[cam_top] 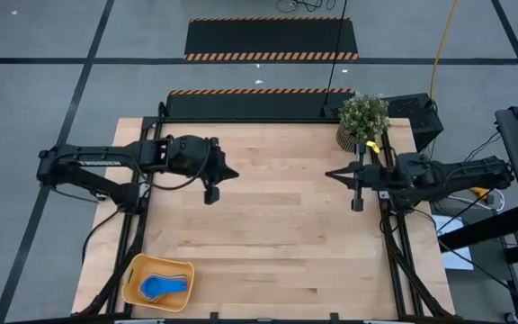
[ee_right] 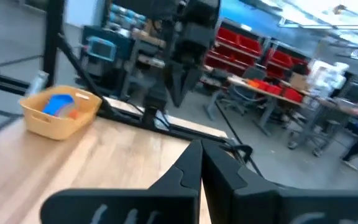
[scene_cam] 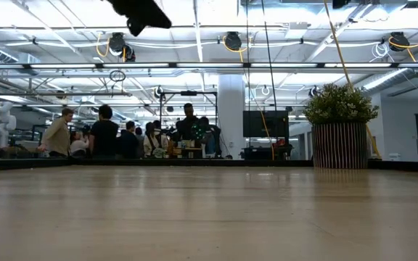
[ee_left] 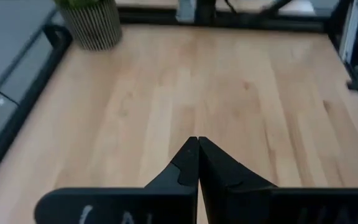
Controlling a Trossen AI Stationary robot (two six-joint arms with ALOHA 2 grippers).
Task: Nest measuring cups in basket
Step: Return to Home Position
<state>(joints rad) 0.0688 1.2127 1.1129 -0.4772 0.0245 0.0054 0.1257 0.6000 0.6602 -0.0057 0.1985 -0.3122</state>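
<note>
Basket (cam_top: 131, 281) first, from above: it sits at the front left corner of the wooden table (cam_top: 277, 225), on the left arm's side, with blue measuring cups (cam_top: 162, 286) nested inside. Both arms hang at mid-table, well apart from it, and the left gripper (cam_top: 234, 174) and right gripper (cam_top: 328, 175) point at each other across the wood. A potted plant (cam_top: 363, 117) stands at the far right corner.

Down at table level, the plant is on the right, a group of people (scene_cam: 104, 134) stands in the room behind, and a dark bit of arm shows at the top edge.

Over to the left wrist camera: that gripper's fingers (ee_left: 179, 168) are pressed together, holding nothing, above the boards.

On the right wrist camera, its fingers (ee_right: 182, 171) meet at the tips too, empty. Beyond them the basket shows blue cups with a speck of orange.
</note>
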